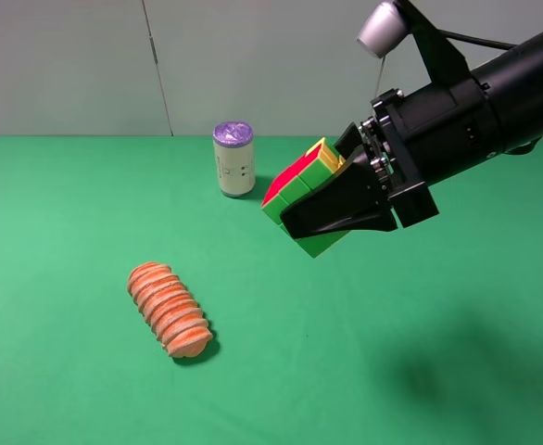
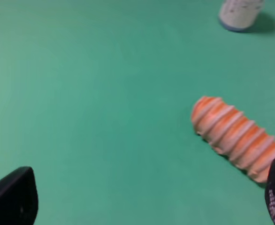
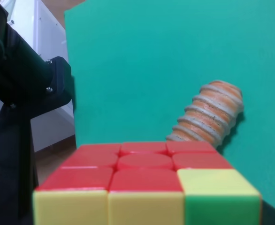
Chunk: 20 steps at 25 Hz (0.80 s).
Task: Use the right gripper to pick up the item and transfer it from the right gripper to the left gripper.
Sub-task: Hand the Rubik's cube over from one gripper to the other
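The puzzle cube [image 1: 296,180], with red, green and yellow squares showing, is held in the air above the green table, to the right of the can. My right gripper [image 1: 316,201] is shut on it, one broad black finger across its front side. In the right wrist view the cube [image 3: 147,183] fills the lower part, red face up. My left gripper [image 2: 144,206] is out of the exterior high view. In the left wrist view its two black fingertips [image 2: 11,199] stand wide apart and empty above the table, near the loaf.
A ridged orange loaf [image 1: 170,310] lies on the green table [image 1: 68,204] at the front left; it also shows in both wrist views [image 2: 236,136] [image 3: 210,117]. A purple-lidded can [image 1: 233,158] stands at the back middle. A black arm mount [image 3: 20,89] stands beyond the table edge.
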Available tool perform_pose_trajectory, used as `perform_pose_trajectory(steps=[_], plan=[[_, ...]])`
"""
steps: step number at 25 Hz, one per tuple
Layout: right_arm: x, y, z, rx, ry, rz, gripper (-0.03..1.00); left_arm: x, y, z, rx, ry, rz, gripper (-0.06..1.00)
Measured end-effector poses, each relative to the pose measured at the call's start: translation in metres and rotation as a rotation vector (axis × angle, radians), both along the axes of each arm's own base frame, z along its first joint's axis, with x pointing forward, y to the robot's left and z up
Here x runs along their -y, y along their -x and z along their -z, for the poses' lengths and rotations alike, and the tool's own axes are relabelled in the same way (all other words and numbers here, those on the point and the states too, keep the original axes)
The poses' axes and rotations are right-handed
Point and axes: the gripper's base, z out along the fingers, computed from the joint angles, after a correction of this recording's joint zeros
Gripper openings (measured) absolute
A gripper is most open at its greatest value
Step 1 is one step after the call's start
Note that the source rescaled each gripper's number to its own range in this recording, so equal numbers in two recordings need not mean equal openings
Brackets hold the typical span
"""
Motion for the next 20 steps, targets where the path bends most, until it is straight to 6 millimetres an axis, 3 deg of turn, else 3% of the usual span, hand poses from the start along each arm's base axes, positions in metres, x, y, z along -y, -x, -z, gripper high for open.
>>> perform_pose_trajectory(steps=[7,20], plan=[[0.0,0.0,0.0,0.004,0.0,-0.003,0.02,0.01,-0.009,-0.005,-0.034,0.107,0.075,0.89],[-0.001,0.0,-0.002,0.037,-0.024,-0.018,0.02,0.037,-0.084,-0.018,-0.246,0.448,0.289,0.87]])
